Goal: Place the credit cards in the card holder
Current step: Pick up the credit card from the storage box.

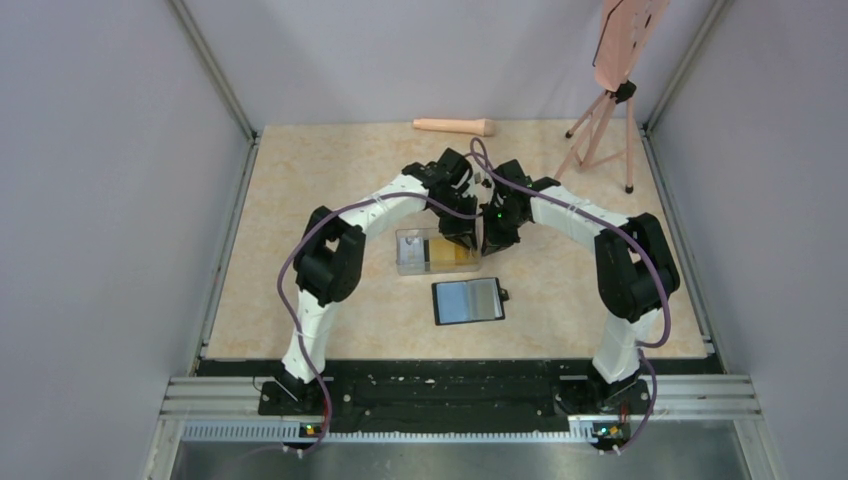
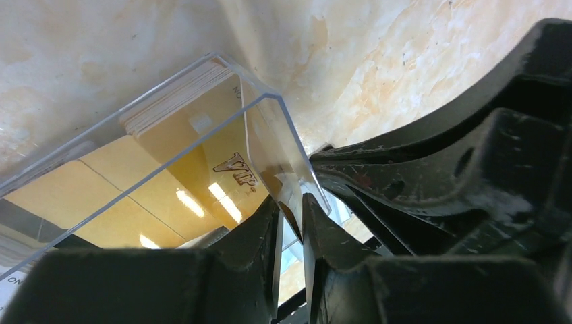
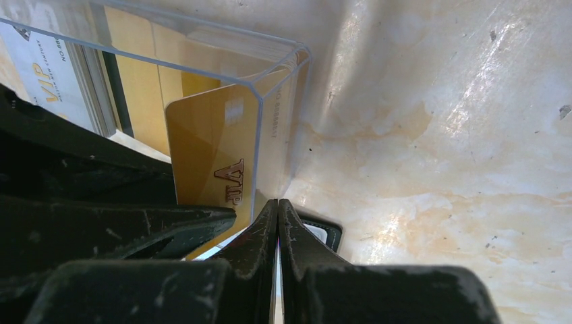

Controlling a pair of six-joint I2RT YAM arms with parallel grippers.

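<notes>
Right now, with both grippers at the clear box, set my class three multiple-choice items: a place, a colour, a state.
1. The card holder lies: A nearer the arm bases than the clear box; B inside it; C by the back wall.
2. The VIP card is: A blue; B gold; C red.
3. The right gripper is: A wide open; B shut; C out of view.
A: the top view shows it between box and bases. B: its face is gold in both wrist views. B: its fingertips press together.
</notes>
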